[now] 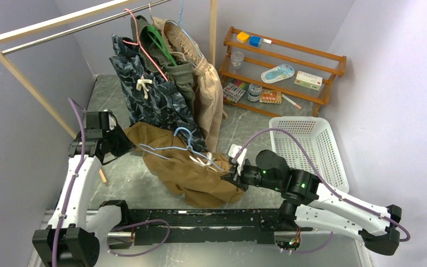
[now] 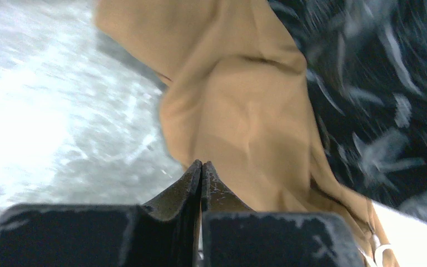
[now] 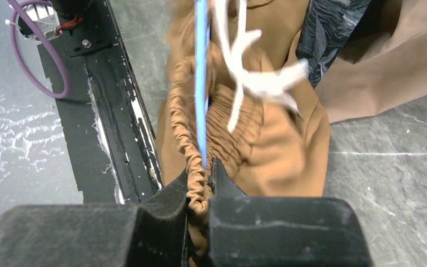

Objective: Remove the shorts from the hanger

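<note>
Top external: four shorts (image 1: 200, 178), four hangers (image 1: 161, 43).

Soft even light; left wrist view smeared, table (image 2: 28, 111) glare; drawstring (image 3: 256, 78) perhaps motion-blurred.

Tan shorts (image 3: 278, 150) waistband inside right gripper (image 3: 200, 177)

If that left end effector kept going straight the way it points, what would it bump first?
Most likely the tan shorts, bunched just ahead of the left end effector; the gap is hard to judge.
</note>
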Motion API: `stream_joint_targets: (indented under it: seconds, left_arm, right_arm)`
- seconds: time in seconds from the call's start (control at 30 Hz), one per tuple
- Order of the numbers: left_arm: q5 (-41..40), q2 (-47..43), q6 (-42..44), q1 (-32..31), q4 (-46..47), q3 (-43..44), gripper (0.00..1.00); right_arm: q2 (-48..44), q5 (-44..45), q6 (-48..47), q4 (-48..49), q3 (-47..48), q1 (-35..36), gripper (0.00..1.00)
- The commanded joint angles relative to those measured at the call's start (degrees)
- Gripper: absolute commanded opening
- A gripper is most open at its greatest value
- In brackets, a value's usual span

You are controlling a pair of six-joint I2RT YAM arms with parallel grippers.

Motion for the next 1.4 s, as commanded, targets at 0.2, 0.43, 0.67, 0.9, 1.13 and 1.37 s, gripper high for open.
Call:
stream_joint_targets:
  seconds: [0.2,0.43,0.67,0.9,1.13,1.37]
  left_arm:
    - [-8.3,-2.7,2.5,3.4,5.8,-2.9,0.07]
    - [7.2,-9.6,-1.4,3.4,9.2,-5.6,0.24]
    - [16.0,-19.9,-5.4,3.4,8.8,-8.8,0.61]
    - [25.5,-29.4,-10.1,3.3,11.5,-12.4,0.64]
    - [30.1,-27.2,-11.0,3.3,13.0,-8.8,0.62]
    - [30.7,-25.0,-9.9,3.3,12.0,-5.3,0.59]
  right_arm:
    - [-1.1,8.9,0.3,1.6,1.8,0.0,0.00]
    - [6.7,9.0,2.2,8.5,1.4,0.0,0.00]
    - [19.4,8.9,3.9,12.2,5.8,0.0,0.00]
    - [26.5,4.6,7.7,21.6,7.4,0.1,0.00]
    - [30.8,8.3,3.5,24.1,7.7,0.1,0.00]
    - [34.5,7.2,6.5,25.7,10.4,0.1,0.00]
